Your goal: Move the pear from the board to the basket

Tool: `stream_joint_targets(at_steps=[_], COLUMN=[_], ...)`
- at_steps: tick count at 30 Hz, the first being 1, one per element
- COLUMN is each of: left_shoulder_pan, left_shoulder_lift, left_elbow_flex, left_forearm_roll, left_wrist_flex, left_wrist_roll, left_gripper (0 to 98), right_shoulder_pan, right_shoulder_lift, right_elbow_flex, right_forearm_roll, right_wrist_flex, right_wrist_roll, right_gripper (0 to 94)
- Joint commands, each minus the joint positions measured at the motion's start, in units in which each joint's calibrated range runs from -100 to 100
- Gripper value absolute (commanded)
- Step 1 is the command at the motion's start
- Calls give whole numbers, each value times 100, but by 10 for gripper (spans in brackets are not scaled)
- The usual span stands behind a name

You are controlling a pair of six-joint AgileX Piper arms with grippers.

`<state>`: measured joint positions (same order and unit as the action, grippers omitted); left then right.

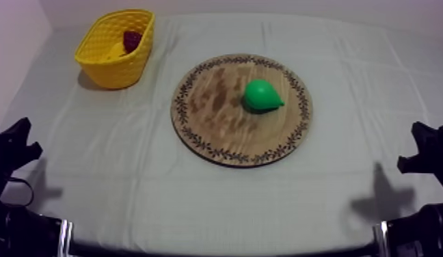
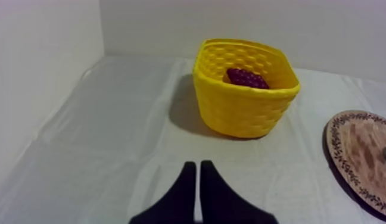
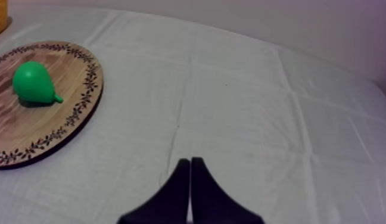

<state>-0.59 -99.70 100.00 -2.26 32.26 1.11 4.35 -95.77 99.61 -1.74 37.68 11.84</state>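
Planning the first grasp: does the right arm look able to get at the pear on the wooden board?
Probably yes. The pear lies alone on the wooden board, on the side nearer that arm; only bare cloth lies between it and the right pincer, which must open first.

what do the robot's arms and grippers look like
The left arm and right arm are black, angular and blocky. The left gripper and right gripper each have two matte black fingers, wide at the base and tapering to slim tips. I see no markings.
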Motion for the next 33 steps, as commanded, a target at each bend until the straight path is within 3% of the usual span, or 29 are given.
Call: stream_joint_targets(at_steps=[1,12,27,33], left_shoulder_pan=[-3,-45,-158,-148], left_shoulder_lift=[-4,-4,-1,469], left_elbow_flex=[0,0,-22,-305], left_forearm_roll=[-6,-6,-8,-137], left_wrist_flex=[32,37,9,-247], left_wrist_roll=[-45,22,-182,-194], left_gripper=[0,0,0,0], right_shoulder_pan=[1,1,1,1], right_shoulder_lift=[1,1,1,1], right_elbow_flex=[5,5,5,5], right_forearm_roll=[1,1,1,1], right_wrist_flex=[6,6,6,6], right_wrist_roll=[1,1,-1,-4], right_gripper=[5,5,5,5])
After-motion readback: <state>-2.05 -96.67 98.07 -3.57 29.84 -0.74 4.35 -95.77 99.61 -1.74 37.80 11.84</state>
